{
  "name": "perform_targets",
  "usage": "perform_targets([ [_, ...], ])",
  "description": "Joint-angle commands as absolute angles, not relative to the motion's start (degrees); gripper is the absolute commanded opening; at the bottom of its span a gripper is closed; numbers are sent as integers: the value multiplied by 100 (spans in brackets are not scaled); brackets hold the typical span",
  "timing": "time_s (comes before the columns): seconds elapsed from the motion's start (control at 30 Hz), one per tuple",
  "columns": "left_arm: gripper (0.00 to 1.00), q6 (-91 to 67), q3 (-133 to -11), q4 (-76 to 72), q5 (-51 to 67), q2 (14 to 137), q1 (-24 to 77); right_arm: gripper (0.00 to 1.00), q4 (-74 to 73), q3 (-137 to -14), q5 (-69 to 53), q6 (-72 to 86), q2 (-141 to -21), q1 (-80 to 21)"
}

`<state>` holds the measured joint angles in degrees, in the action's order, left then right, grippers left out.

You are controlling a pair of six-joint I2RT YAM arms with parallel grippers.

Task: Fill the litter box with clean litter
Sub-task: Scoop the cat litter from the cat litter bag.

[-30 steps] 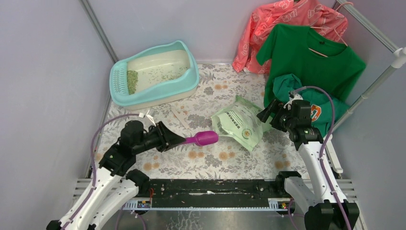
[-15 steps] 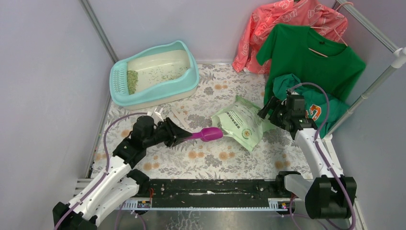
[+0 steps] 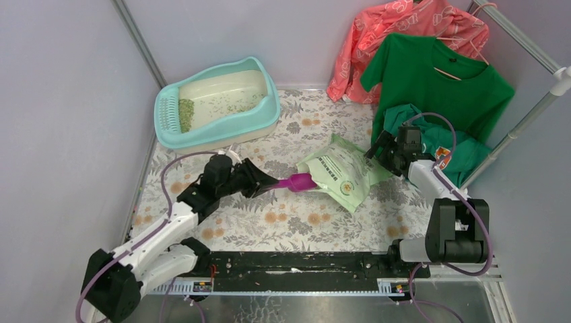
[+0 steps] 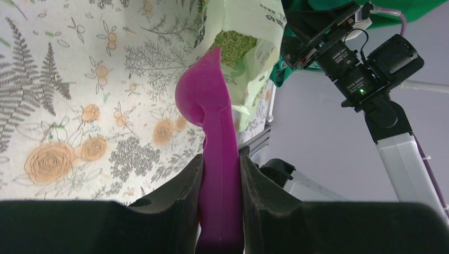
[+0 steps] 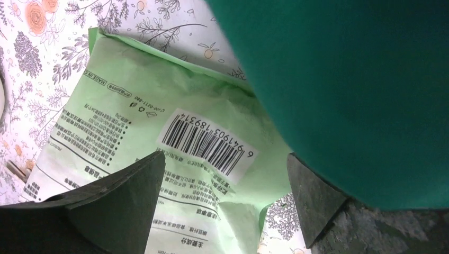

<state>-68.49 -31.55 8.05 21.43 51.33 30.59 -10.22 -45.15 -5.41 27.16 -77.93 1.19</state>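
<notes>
A purple plastic scoop [image 4: 209, 106] was clamped in the left jaws, its tip at pale-green litter granules [image 4: 231, 46] inside a printed green plastic bag [image 3: 340, 171]. The right jaws were held wide open, empty, over that bag. The turquoise-rimmed plastic litter box [image 3: 273, 108] was set well aside of both.

Top cam sits high up behind the arm bases [image 3: 412, 249], looking down and forward over the whole floral surface [image 3: 296, 222] to the back wall [image 3: 269, 33]. Left wrist cam is low and tight, staring out along the left tool [image 4: 219, 166] and purple scoop [image 4: 209, 111] into the green bag [image 4: 265, 32]'s open mouth. Right wrist cam hovers close over that bag's printed side, the right tool [image 5: 225, 161]'s fingers [image 5: 122, 196] framing it. All three share the bag.
</notes>
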Motion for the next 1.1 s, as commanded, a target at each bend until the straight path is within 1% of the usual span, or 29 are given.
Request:
perform_targets([
  [0.0, 6, -6917, -3169, -572, 1929, 5758, 3242, 93, -547, -4584, -373, 2916, -7881, 184],
  [0.13, 6, -6935, -3511, -941, 1781, 6496, 3612, 93, -452, -4645, -281, 2997, -8104, 289],
  [0.3, 5, -6920, -3964, -1202, 1401, 7323, 4049, 94, -362, -4900, -366, 3083, -8713, 376],
  [0.53, 3, -7008, -4057, -1787, 911, 8056, 4224, 94, -294, -5014, -520, 3109, -9312, 404],
  [0.67, 2, -7113, -4060, -2035, 674, 8374, 4364, 94, -154, -4862, -588, 3103, -9347, 404],
  [0.8, 0, -7230, -4229, -1769, 274, 8748, 4548, 94, -136, -4816, -617, 3089, -9331, 404],
  [1.0, 0, -7439, -4638, -1696, 74, 9331, 4787, 94, -162, -4798, -659, 3085, -9225, 404],
  [1.07, 0, -7480, -4769, -1881, 96, 9485, 4860, 94, -160, -4791, -672, 3083, -9204, 404],
])
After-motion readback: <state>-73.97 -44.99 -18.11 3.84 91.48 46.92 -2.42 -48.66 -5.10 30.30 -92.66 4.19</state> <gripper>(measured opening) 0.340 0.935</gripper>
